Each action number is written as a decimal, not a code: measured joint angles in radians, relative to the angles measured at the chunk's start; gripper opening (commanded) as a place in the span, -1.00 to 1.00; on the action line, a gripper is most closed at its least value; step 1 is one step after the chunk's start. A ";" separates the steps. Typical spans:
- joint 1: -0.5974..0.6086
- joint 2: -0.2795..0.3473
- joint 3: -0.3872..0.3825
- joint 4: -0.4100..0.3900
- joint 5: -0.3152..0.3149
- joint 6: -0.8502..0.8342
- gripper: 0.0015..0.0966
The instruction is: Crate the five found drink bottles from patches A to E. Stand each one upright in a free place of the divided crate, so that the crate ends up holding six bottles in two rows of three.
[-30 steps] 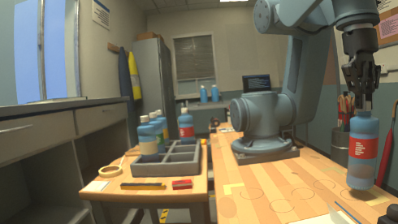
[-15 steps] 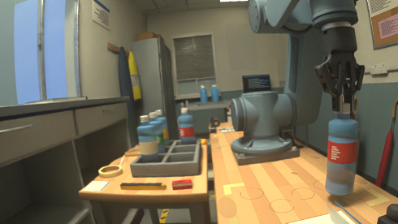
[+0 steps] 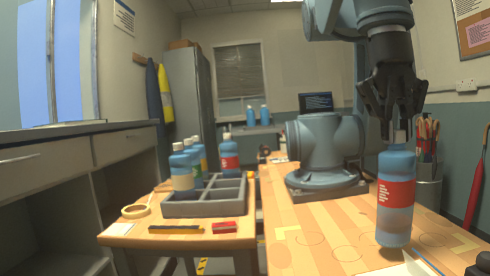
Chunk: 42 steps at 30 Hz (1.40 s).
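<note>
The blue bottle with a red label [image 3: 395, 195] hangs upright just above the right-hand wooden bench, over its marked circles, far to the right of the grey divided crate [image 3: 207, 195], and my gripper [image 3: 395, 132] grips it by its white cap. The crate sits on the smaller left table. Three blue bottles [image 3: 182, 172] stand in the crate's left row, one behind the other. A fourth, red-labelled bottle [image 3: 229, 157] stands at the crate's far right corner; I cannot tell whether it is inside.
The robot's grey base [image 3: 325, 150] stands on the bench between the held bottle and the crate. A tape roll [image 3: 135, 210], a yellow-black bar [image 3: 176, 229] and a red block [image 3: 224, 227] lie before the crate. A tool pot [image 3: 427, 175] stands right.
</note>
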 measured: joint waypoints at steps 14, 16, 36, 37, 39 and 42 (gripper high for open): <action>-0.088 0.001 -0.001 0.000 0.000 -0.005 -0.86; -0.118 0.003 -0.005 0.000 0.001 -0.006 -0.86; -0.256 0.031 -0.046 0.000 0.015 -0.008 -0.86; -0.258 0.032 -0.047 0.000 0.015 -0.008 -0.86; -0.266 0.034 -0.051 0.000 0.016 -0.007 -0.86; -0.288 0.041 -0.062 0.000 0.020 -0.007 -0.86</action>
